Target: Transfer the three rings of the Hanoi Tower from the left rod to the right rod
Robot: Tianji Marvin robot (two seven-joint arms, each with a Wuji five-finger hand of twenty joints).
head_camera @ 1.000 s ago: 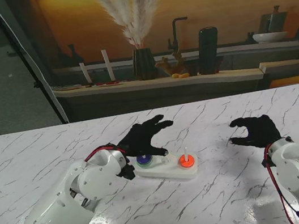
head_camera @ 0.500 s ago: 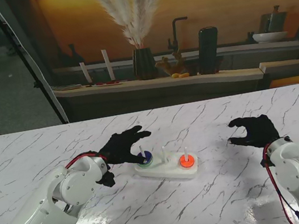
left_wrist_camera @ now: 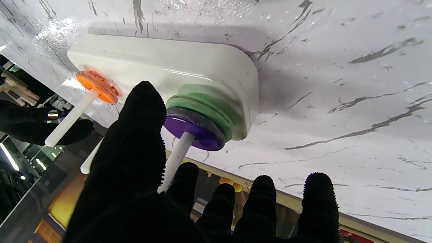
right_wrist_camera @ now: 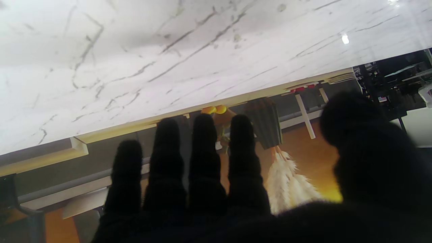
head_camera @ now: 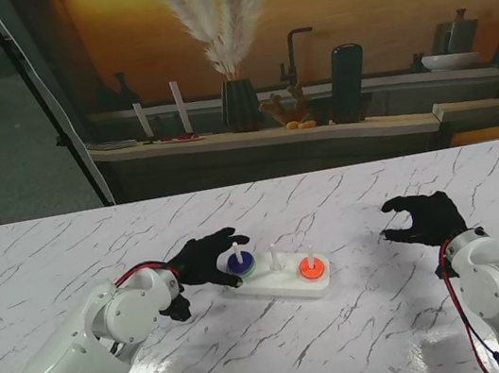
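Left hand (head_camera: 206, 260) fingers (left_wrist_camera: 319, 199) spread, gripping nothing; purple ring (left_wrist_camera: 195, 130) just past the fingertips, stacked on green ring (left_wrist_camera: 206, 106); looks light, stiff, slick; best pinched by its rim; right hand (head_camera: 424, 217) empty, loosely curled.

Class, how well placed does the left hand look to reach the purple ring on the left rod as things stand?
Probably well placed. The left hand is open beside the left rod, with the purple ring topmost, above the green ring. Nothing lies between its fingers and that ring.
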